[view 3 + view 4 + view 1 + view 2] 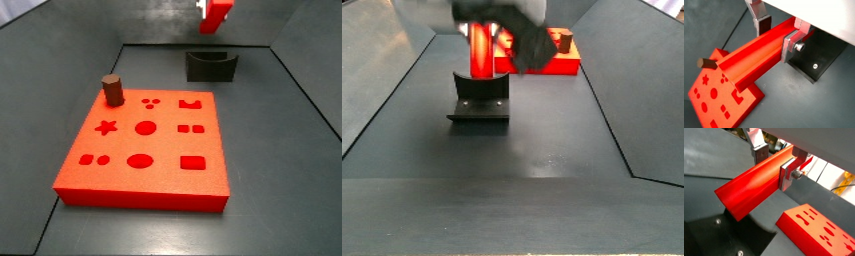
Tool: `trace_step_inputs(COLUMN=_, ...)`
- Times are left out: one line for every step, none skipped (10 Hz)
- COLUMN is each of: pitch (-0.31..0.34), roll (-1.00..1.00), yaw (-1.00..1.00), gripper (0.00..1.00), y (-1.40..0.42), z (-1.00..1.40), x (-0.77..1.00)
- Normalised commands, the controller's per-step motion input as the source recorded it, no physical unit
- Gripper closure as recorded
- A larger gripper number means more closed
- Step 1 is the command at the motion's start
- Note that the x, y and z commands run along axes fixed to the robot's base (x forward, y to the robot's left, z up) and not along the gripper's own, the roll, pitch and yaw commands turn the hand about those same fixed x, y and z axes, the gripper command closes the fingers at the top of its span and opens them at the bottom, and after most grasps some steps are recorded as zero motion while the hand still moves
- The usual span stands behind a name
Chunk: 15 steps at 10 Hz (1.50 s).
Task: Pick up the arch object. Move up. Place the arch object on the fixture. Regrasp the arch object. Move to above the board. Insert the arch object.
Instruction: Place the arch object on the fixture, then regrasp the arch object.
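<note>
The gripper (pixel 777 31) squeezes the arch object (pixel 754 55) across its long side, probably just above the fixture (pixel 211 65).

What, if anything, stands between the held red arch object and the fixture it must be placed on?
Nothing visible does. The hand grips the arch object, holding it up in the air. In a side view the arch object hangs above the fixture, with open space between them. The brown peg stands on the board, off to the side.
</note>
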Motion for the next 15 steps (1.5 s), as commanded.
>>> trace_step_inputs(pitch=0.157, roll=-0.6, yaw=-0.15, gripper=1.0, y=0.14, z=-1.0, x=0.16)
trace_step_inputs(pitch=0.127, roll=-0.42, yaw=-0.17, gripper=1.0, y=0.14, z=-1.0, x=0.17)
trace_step_inputs(pitch=0.091, roll=-0.24, yaw=-0.18, gripper=1.0, y=0.13, z=-1.0, x=0.18)
trace_step_inputs(pitch=0.053, roll=-0.19, yaw=-0.18, gripper=1.0, y=0.14, z=-1.0, x=0.19)
trace_step_inputs(pitch=0.028, roll=-0.18, yaw=-0.17, gripper=1.0, y=0.12, z=-0.84, x=0.16)
trace_step_inputs(pitch=0.009, roll=-0.17, yaw=-0.16, gripper=1.0, y=0.1, z=-0.64, x=0.13)
trace_step_inputs(pitch=-0.008, roll=-0.15, yaw=-0.13, gripper=1.0, y=0.07, z=-0.4, x=0.11)
trace_step_inputs(pitch=-0.022, roll=-0.12, yaw=-0.11, gripper=1.0, y=0.09, z=-0.3, x=0.09)
trace_step_inputs(pitch=-0.034, roll=-0.11, yaw=-0.1, gripper=1.0, y=0.1, z=-0.29, x=0.07)
trace_step_inputs(pitch=-0.033, roll=-0.11, yaw=-0.08, gripper=1.0, y=0.1, z=-0.29, x=0.07)
trace_step_inputs(pitch=-0.033, roll=-0.11, yaw=-0.07, gripper=1.0, y=0.1, z=-0.29, x=0.07)
trace_step_inputs(pitch=0.0, roll=0.0, yaw=0.0, gripper=1.0, y=-0.5, z=-0.17, x=0.0)
trace_step_inputs(pitch=0.0, roll=0.0, yaw=0.0, gripper=0.0, y=0.0, z=0.0, x=0.0)
trace_step_inputs(pitch=-0.035, roll=0.02, yaw=0.03, gripper=0.0, y=0.0, z=1.0, x=0.0)
trace_step_inputs(pitch=-0.032, roll=0.03, yaw=0.03, gripper=0.0, y=0.0, z=1.0, x=0.0)
